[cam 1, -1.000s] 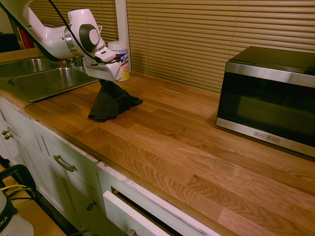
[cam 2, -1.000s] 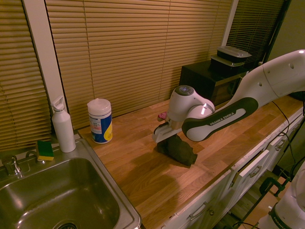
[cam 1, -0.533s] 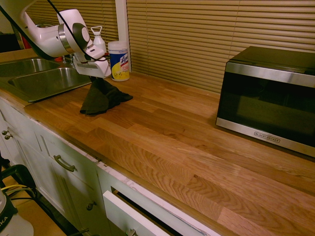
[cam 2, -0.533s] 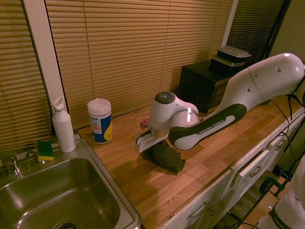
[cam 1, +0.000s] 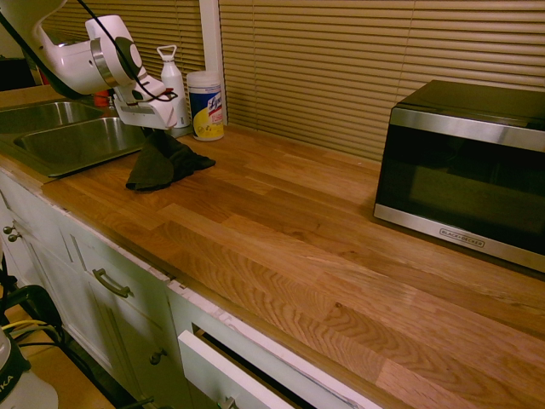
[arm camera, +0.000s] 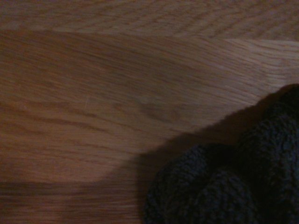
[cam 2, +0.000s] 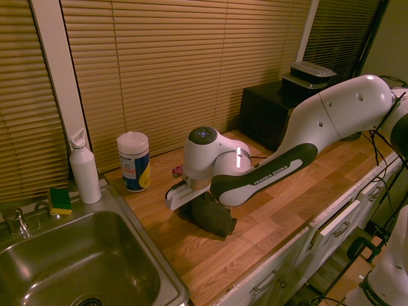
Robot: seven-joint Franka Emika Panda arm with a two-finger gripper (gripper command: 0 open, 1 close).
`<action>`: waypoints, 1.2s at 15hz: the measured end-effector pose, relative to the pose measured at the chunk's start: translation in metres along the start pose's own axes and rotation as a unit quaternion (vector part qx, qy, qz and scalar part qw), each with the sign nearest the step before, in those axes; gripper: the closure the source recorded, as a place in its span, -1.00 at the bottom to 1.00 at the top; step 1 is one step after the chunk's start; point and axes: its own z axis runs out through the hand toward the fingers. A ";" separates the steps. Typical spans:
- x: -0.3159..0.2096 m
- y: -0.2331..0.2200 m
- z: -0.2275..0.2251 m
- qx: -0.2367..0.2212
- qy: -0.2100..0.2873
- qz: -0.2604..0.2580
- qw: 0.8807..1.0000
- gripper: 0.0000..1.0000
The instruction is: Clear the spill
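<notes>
One long wooden counter (cam 1: 281, 230) fills the kitchen, and it is the biggest thing here. At its far end from the sink (cam 1: 64, 141) sits a black microwave (cam 1: 464, 166). The steel sink is set into the counter's other end.

Next in size is the white robot arm (cam 2: 306, 140). It reaches along the counter toward the sink. Its gripper (cam 1: 153, 128) points mostly down, and its fingers are pinched together on the top of a dark cloth rag (cam 1: 162, 164). The rag hangs from the gripper and its bottom rests on the wood, near the sink's edge.

Behind the rag, beside the sink, stand a tub of wipes (cam 1: 205, 104) and a white water bottle (cam 2: 84, 167). A small yellow and green sponge (cam 2: 60, 200) sits on the sink's rim.

Smallest of all should be the spill. I cannot see any dark drops on the wood in these pictures. They may be under the rag, or already wiped off.

The step in hand looks like wiping. To do it well, I think the arm should keep the rag pressed flat on the wood and drag it slowly, so the cloth soaks up drops and does not smear them. It should stop before the counter's edge by the sink, and keep clear of the tub and the bottle.
</notes>
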 end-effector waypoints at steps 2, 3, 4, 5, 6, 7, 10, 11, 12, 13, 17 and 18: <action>-0.002 -0.001 0.000 0.000 0.001 -0.001 1.000 -1.00; -0.004 -0.002 0.000 0.001 0.002 -0.002 1.000 -1.00; -0.006 -0.003 0.000 0.001 0.002 -0.003 1.000 -1.00; -0.007 -0.004 -0.001 0.001 0.002 -0.004 1.000 -1.00; -0.008 -0.004 -0.001 0.001 0.002 -0.004 1.000 -1.00; -0.009 -0.005 -0.002 0.001 0.002 -0.005 1.000 -1.00; -0.012 -0.006 -0.004 0.001 0.003 -0.006 1.000 -1.00; -0.013 -0.007 -0.007 0.002 0.004 -0.004 1.000 -1.00; -0.014 -0.007 -0.012 0.003 0.007 0.000 1.000 -1.00; -0.015 -0.007 -0.021 0.005 0.010 0.003 1.000 -1.00; -0.022 0.001 -0.060 0.014 0.032 0.016 0.999 -1.00; -0.024 0.004 -0.068 0.016 0.038 0.018 0.999 -1.00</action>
